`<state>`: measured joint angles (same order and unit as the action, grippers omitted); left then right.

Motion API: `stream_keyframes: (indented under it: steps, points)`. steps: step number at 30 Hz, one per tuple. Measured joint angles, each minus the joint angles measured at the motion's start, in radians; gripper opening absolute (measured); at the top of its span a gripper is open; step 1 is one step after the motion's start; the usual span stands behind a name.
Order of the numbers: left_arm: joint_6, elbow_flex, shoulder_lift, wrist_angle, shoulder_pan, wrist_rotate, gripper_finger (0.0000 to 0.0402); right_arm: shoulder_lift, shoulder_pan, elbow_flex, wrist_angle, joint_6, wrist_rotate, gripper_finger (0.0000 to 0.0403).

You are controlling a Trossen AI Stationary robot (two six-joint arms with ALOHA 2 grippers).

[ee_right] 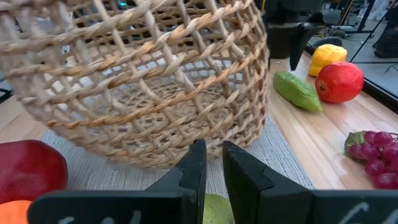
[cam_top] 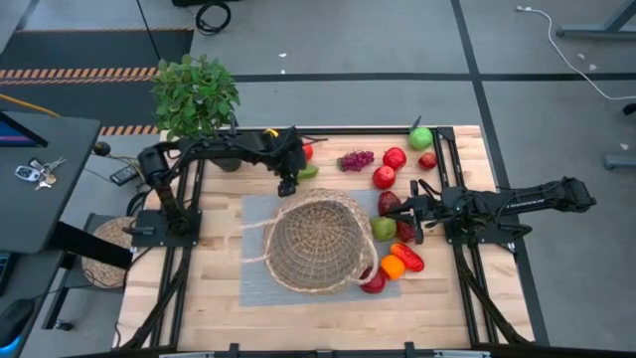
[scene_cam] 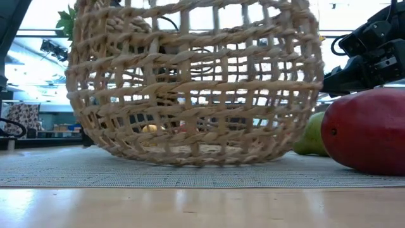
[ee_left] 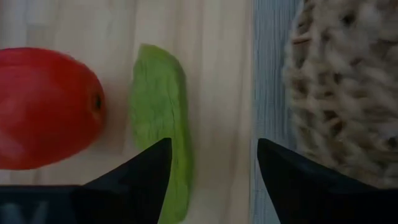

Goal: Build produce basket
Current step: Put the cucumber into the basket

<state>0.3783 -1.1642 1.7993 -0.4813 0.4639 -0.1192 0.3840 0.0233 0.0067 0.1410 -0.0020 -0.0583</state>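
Observation:
The wicker basket (cam_top: 318, 242) stands upright on its base on a grey mat (cam_top: 260, 288); it fills the low view (scene_cam: 196, 82). My left gripper (cam_top: 288, 184) is open and hangs just above the wood by the basket's far rim. It points down beside a green cucumber piece (ee_left: 158, 124) and a red fruit (ee_left: 46, 106), both lying on the wood. Between its fingertips (ee_left: 211, 168) is bare wood. My right gripper (ee_right: 214, 162) is shut, level at the basket's right, among the produce: a dark red fruit (cam_top: 389, 202) and a green pear (cam_top: 384, 228).
More produce lies right of the basket: grapes (cam_top: 356, 159), red fruits (cam_top: 395, 157), a green apple (cam_top: 421, 138), a red pepper (cam_top: 407, 257) and an orange piece (cam_top: 393, 267). A potted plant (cam_top: 195, 94) stands at the far left corner. A smaller woven round (cam_top: 109, 249) lies off the left edge.

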Motion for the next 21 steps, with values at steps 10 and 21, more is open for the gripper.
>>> stream_keyframes:
  steps: [10,21]
  points:
    - [0.004,-0.005,0.076,0.036,-0.021,0.167,0.0246,0.000,0.000,0.000,0.006,0.000,0.000,0.0061]
    - [-0.026,0.001,0.116,0.033,-0.021,0.261,0.0227,0.000,0.000,0.000,0.007,0.000,0.000,0.0061]
